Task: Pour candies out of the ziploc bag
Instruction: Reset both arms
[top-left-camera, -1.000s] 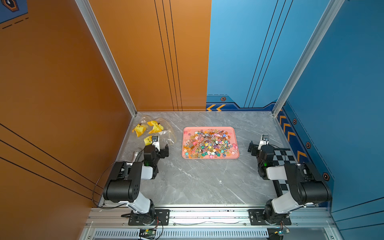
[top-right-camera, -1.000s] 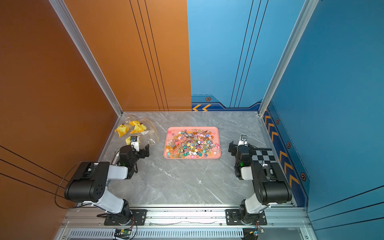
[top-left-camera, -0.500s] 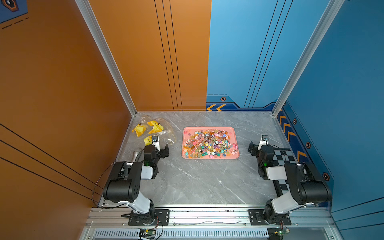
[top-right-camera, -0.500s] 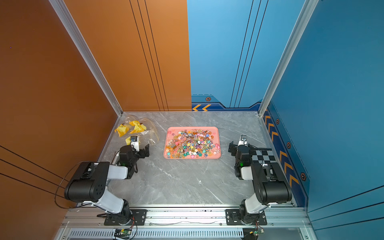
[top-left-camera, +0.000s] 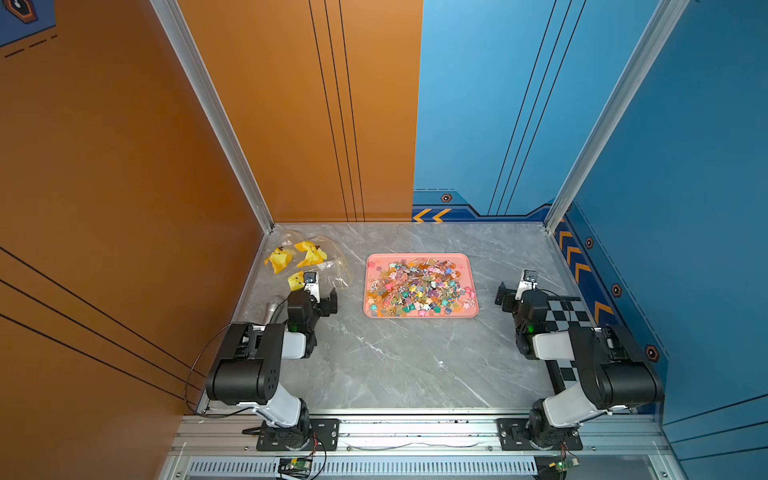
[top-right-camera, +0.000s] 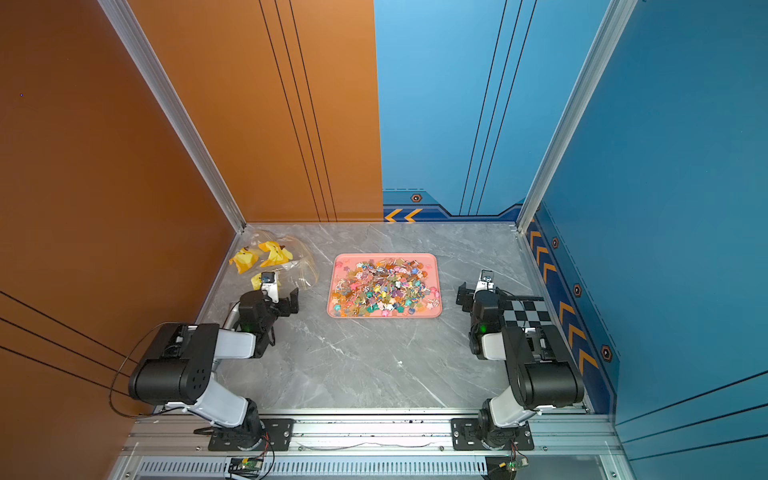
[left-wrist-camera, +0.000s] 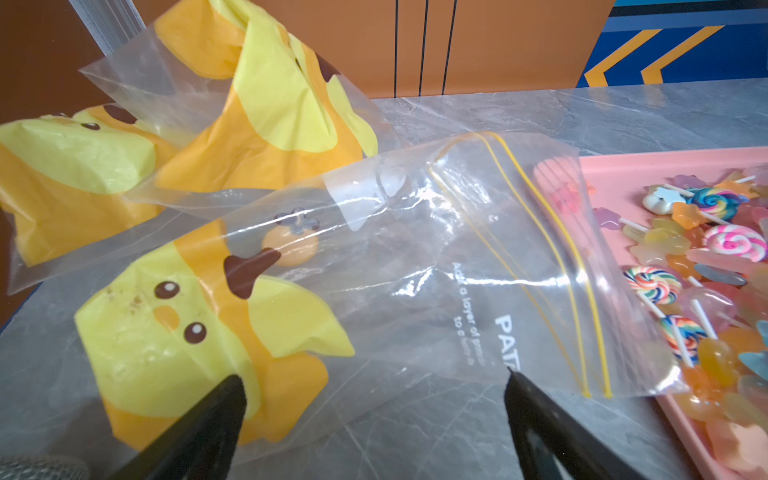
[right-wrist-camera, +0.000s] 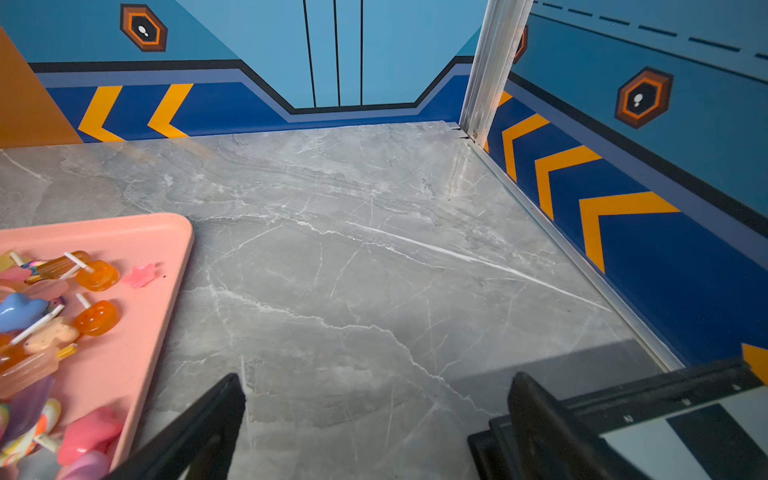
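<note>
The ziploc bag (left-wrist-camera: 436, 266) is clear with yellow zip lines and a yellow-and-orange cartoon print. It lies flat at the table's far left (top-left-camera: 328, 272), its mouth toward the pink tray (top-left-camera: 420, 257). One orange candy (left-wrist-camera: 291, 246) shows inside it. The candies (top-left-camera: 419, 286) lie heaped in the tray in both top views (top-right-camera: 384, 286): small multicoloured sweets and swirl lollipops (left-wrist-camera: 735, 243). My left gripper (left-wrist-camera: 372, 380) is open and low, just short of the bag's near edge, holding nothing. Beside the tray's right side, my right gripper (right-wrist-camera: 376, 380) is open over bare table.
More crumpled clear plastic with yellow cartoon prints (left-wrist-camera: 266, 95) lies behind the bag, near the orange wall. A black-and-white checkerboard (top-left-camera: 569, 311) lies under the right arm by the blue wall. The tray's corner (right-wrist-camera: 178, 232) is close to the right gripper.
</note>
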